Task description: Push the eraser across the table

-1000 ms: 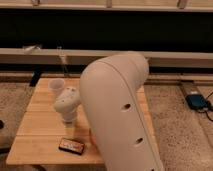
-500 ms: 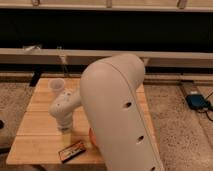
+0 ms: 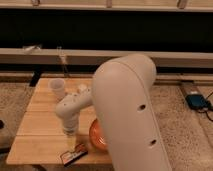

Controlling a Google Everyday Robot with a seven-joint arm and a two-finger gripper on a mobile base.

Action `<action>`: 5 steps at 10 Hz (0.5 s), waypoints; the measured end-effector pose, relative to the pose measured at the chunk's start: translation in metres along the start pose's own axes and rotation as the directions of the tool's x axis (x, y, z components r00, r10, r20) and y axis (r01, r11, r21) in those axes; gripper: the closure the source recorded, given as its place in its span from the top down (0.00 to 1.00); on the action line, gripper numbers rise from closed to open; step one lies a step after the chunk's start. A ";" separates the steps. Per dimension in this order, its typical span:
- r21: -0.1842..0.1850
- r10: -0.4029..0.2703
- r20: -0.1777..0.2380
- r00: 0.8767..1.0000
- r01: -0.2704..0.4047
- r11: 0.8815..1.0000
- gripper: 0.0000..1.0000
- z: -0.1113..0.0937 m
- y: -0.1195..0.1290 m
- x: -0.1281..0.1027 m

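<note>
The tool (image 3: 70, 141) hangs over the eraser (image 3: 73, 155) at the near edge of the table (image 3: 40, 127). Leftward the wood lies bare, open for passage. 2 obstacles: the orange plate (image 3: 96, 134) close on the right, and the cup (image 3: 57, 89) well apart at the far edge.

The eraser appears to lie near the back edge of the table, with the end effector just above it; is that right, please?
Not quite. The camera view shows the eraser near the front edge of the table, not the back edge. The end effector is indeed just above it.
</note>
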 end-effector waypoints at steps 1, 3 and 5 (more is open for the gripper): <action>-0.014 0.007 -0.008 1.000 -0.007 1.000 0.80 0.002 0.007 0.006; -0.029 0.019 -0.017 1.000 -0.020 0.999 0.80 0.005 0.015 0.009; -0.031 0.023 -0.019 1.000 -0.024 0.999 0.80 0.005 0.016 0.010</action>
